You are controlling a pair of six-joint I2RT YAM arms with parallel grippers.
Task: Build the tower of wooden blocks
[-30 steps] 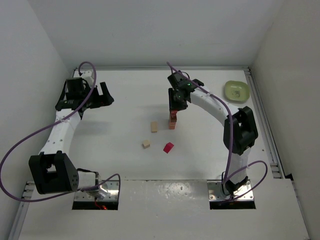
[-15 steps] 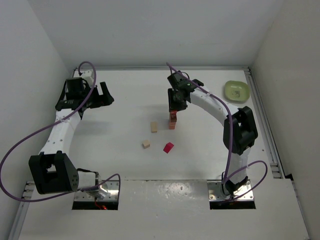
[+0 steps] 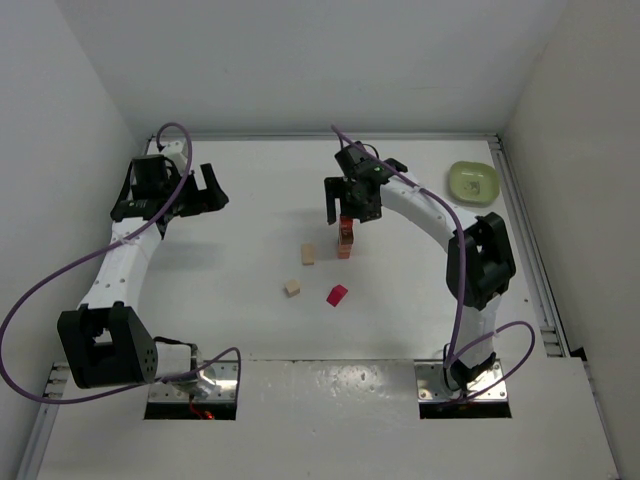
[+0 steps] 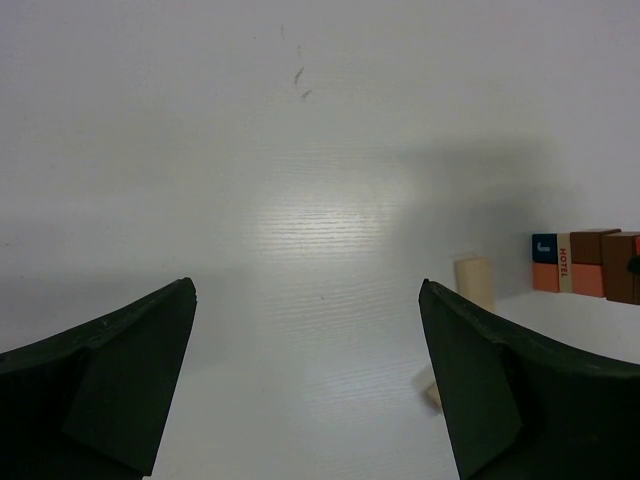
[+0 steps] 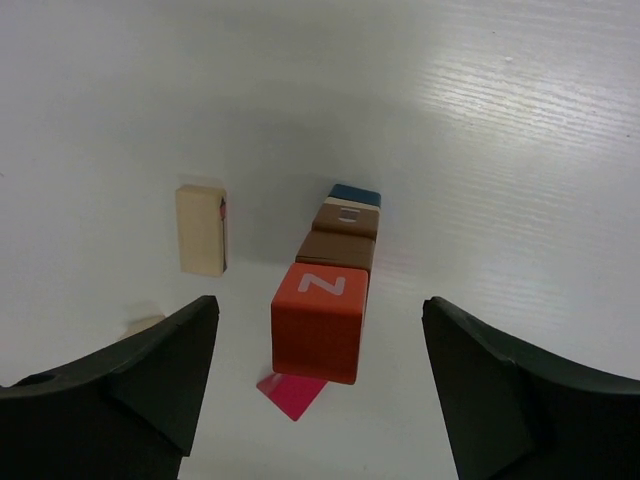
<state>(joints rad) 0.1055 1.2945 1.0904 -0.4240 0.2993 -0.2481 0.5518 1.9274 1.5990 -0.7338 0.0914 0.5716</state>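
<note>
The tower (image 3: 345, 241) stands mid-table, a one-block-wide column. In the right wrist view its top is an orange-red block marked Z (image 5: 320, 318), with brown blocks (image 5: 338, 248) and a blue one below. My right gripper (image 3: 349, 207) is open just above the tower, its jaws spread wide either side of the top block (image 5: 320, 305) and touching nothing. Loose wood blocks lie nearby: a pale upright block (image 3: 308, 254) (image 5: 202, 228), a small pale cube (image 3: 292, 288) and a magenta block (image 3: 337, 294) (image 5: 292, 392). My left gripper (image 3: 208, 190) (image 4: 305, 290) is open and empty at the far left.
A light green bowl (image 3: 473, 181) sits at the back right by the table's edge. In the left wrist view the pale block (image 4: 475, 282) and the tower (image 4: 590, 263) show at the far right. White walls enclose the table.
My right gripper has opened and let go of the orange-red block, which now rests on top of the tower. The left arm has not moved.
</note>
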